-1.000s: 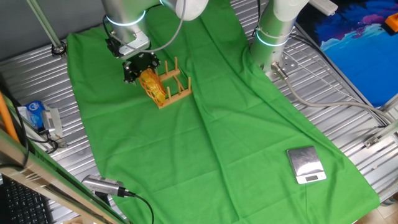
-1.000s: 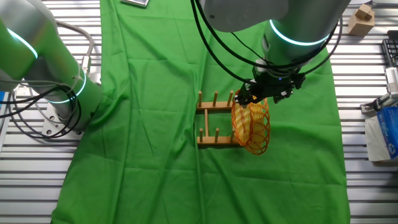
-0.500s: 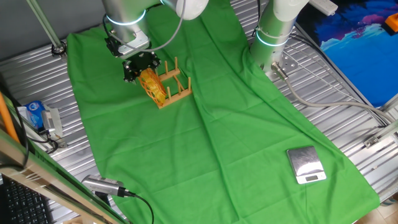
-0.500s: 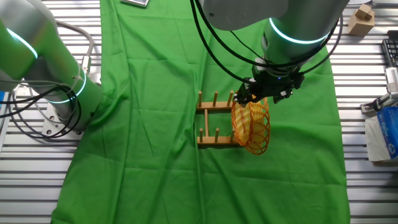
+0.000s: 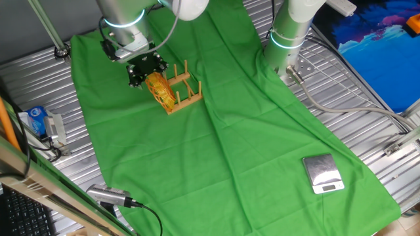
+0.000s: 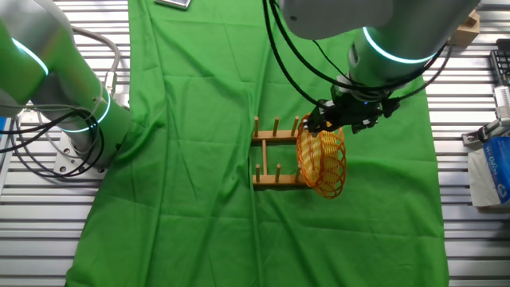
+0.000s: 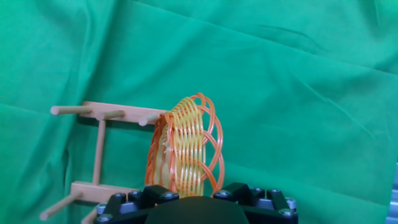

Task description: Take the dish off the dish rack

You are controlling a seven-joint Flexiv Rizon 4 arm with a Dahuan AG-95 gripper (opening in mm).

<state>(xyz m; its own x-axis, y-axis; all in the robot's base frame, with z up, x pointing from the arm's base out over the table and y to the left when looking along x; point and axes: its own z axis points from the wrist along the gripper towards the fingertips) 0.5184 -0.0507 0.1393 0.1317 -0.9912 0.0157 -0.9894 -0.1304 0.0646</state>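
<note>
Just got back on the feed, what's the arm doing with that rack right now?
The arm has its gripper down at the top edge of the dish, a yellow-orange woven plate standing on edge at one end of the small wooden dish rack on the green cloth. The dish is still sitting in the rack, not lifted out. The hand view shows the dish's rim running up to the gripper body, but the fingertips are out of sight, so I can't confirm it has clamped.

Dish [image 6: 322, 163] upright at rack's [image 6: 274, 154] end
</note>
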